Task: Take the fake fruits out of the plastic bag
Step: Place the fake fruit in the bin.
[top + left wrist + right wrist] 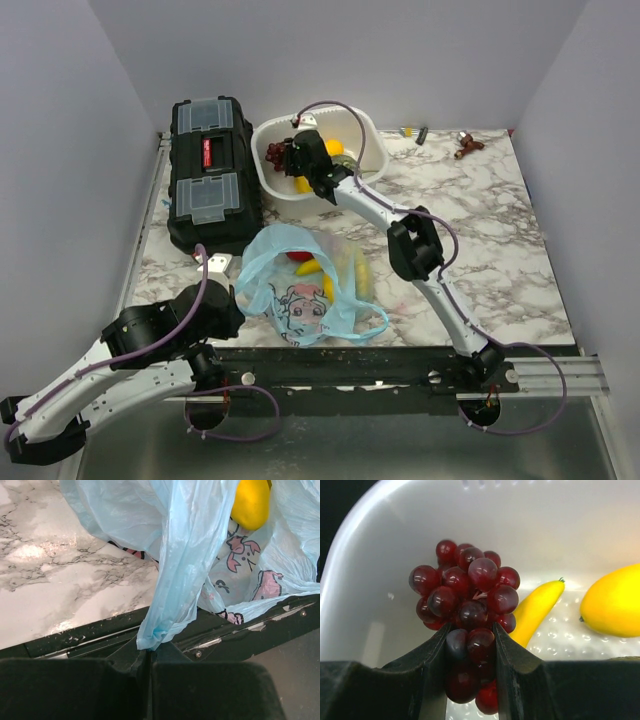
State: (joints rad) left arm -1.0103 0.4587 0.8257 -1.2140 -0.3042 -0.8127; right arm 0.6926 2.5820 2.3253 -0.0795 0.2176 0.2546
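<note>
The light-blue plastic bag with the cartoon girl face lies at the table's near edge, with a red piece and yellow bananas showing inside. My left gripper is shut on a strip of the bag; a yellow fruit shows through the bag. My right gripper is shut on the dark purple grape bunch and holds it over the white tub. A yellow banana and an orange-yellow lemon lie in the tub.
A black toolbox stands at the back left beside the tub. Small items lie at the back right of the marble table. A black rail runs along the near edge.
</note>
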